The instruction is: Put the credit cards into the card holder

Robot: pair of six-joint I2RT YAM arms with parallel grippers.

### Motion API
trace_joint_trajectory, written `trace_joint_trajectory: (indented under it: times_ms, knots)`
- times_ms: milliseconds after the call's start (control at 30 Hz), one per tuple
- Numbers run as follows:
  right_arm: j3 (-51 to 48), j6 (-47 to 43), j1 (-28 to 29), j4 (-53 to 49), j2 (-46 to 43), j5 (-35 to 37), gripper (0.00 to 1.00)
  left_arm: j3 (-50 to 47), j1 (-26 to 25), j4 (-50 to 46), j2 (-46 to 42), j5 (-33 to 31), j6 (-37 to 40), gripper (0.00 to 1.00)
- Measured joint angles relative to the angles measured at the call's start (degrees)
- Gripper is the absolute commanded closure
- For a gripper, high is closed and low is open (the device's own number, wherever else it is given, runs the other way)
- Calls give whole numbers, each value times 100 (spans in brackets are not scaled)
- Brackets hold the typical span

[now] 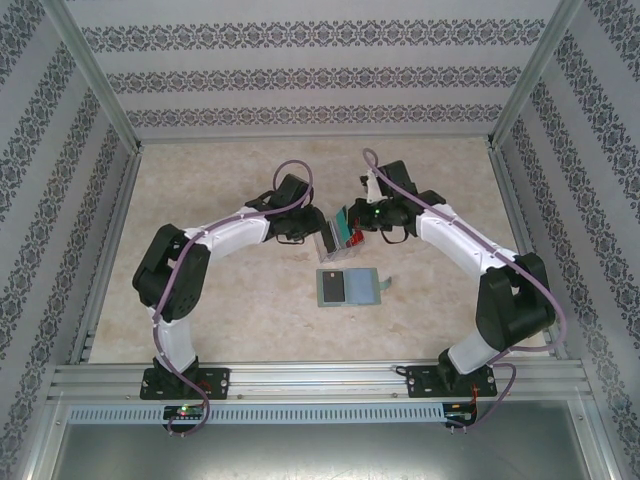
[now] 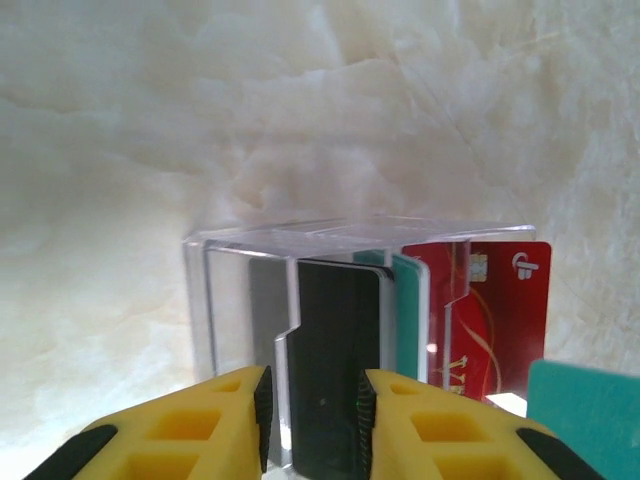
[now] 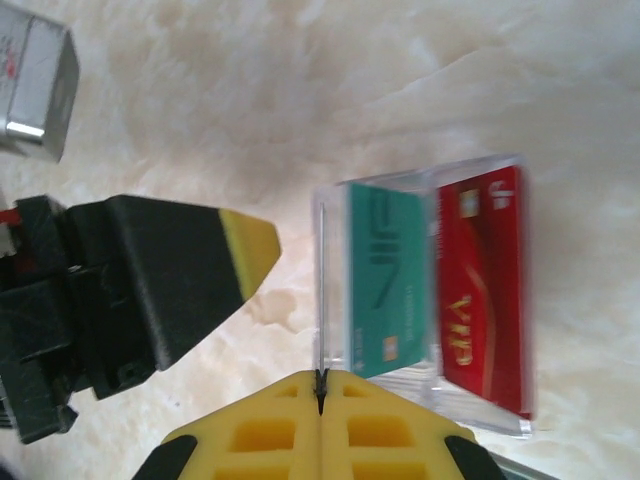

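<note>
Top external: both arms met at the clear box (image 1: 335, 232) mid-table; the card holder (image 1: 364, 284) lay flat just on its near side, apart from it.
We noted the left gripper (image 2: 313, 400) narrowly parted at the box's dark card (image 2: 335, 340), grip uncertain; right gripper (image 3: 321, 385) pinched closed on a teal card, beside another teal card (image 3: 385, 290) and red card (image 3: 480, 290) standing in the box.

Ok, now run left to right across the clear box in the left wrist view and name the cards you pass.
dark card → teal card → red card
</note>
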Motion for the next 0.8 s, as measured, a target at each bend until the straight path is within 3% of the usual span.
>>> trace_joint_trajectory:
  times_ms: [333, 800]
  knots:
    - [160, 4, 352, 66, 476, 247, 100, -280, 0, -57, -284, -446, -72, 68]
    - [0, 24, -201, 81, 192, 352, 100, -284, 0, -59, -284, -470, -74, 69]
